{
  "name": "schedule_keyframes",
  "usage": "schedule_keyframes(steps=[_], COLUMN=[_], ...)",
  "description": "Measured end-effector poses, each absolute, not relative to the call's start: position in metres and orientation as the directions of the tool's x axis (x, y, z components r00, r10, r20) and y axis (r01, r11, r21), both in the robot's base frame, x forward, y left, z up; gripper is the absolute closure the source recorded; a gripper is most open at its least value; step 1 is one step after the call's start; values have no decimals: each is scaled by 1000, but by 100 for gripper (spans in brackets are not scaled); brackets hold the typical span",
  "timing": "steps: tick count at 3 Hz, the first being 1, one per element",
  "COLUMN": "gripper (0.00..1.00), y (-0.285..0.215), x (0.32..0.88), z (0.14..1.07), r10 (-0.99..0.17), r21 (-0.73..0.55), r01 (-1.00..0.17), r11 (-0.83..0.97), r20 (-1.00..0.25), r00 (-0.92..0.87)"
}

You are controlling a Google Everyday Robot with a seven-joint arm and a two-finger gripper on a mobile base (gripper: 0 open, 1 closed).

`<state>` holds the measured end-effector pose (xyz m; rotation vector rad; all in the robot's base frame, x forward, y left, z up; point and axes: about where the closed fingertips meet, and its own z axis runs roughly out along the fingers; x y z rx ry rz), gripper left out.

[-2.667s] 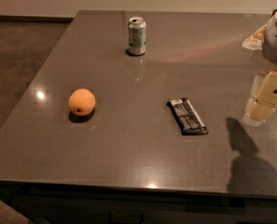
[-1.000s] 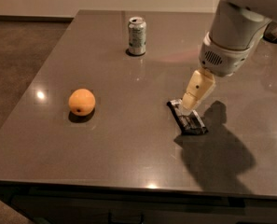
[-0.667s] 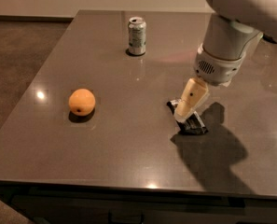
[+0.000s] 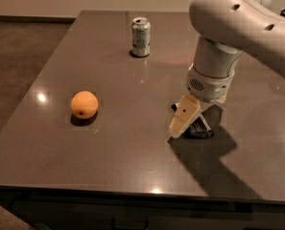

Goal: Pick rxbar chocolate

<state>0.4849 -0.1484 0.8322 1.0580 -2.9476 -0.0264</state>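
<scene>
Claw [image 4: 186,124] over rxbar chocolate [image 4: 200,128], right of orange [image 4: 84,104], before can [image 4: 141,30].

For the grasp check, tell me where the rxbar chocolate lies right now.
In the camera view the rxbar chocolate lies flat on the table, right of centre, partly hidden beneath the gripper, right of the orange and nearer than the can.

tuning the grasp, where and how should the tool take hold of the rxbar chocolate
Probably across its narrow width, near the middle, coming straight down: the rxbar chocolate lies flat and thin on the table, so only its long edges offer a hold. The tool is low over it.
</scene>
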Motion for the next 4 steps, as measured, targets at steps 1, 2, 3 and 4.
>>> schedule_keyframes(steps=[1, 2, 3, 4], gripper=[5, 28, 51, 83], y=[-145, -146, -147, -148], x=[485, 492, 497, 500], z=[827, 828, 831, 835], r10=[-637, -631, -632, -635], r21=[26, 11, 3, 2], r01=[-636, -631, -632, -635], r11=[771, 775, 775, 772], r20=[12, 15, 11, 5], r00=[-771, -775, -775, -772])
